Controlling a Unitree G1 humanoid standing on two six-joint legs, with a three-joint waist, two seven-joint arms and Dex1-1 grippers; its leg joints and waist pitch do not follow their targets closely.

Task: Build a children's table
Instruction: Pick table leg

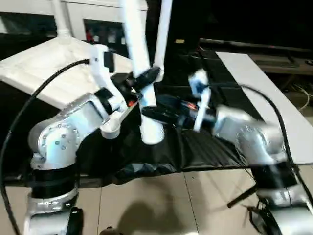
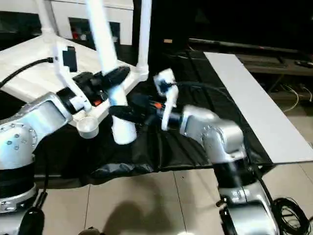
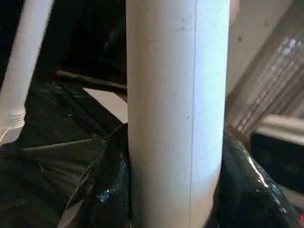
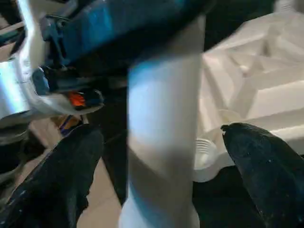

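Observation:
The white tabletop (image 1: 44,68) lies upside down at the left, its ribbed underside (image 4: 251,85) facing up. Two white legs (image 1: 61,19) (image 1: 164,34) stand in its far sockets. My left gripper (image 1: 145,78) is shut on a third leg (image 1: 139,49), holding it nearly upright, with its thick lower end (image 2: 122,132) just beside the empty near corner socket (image 2: 88,126). My right gripper (image 4: 164,175) is open around the same leg lower down, with a gap showing at each black finger (image 4: 61,175).
A black cloth (image 1: 195,152) covers the work surface under the tabletop. A long white board (image 1: 274,98) lies to the right. A white cabinet with dark glass doors (image 1: 98,24) stands behind. Tiled floor (image 1: 171,205) lies in front, with a black rod (image 1: 242,198) on it.

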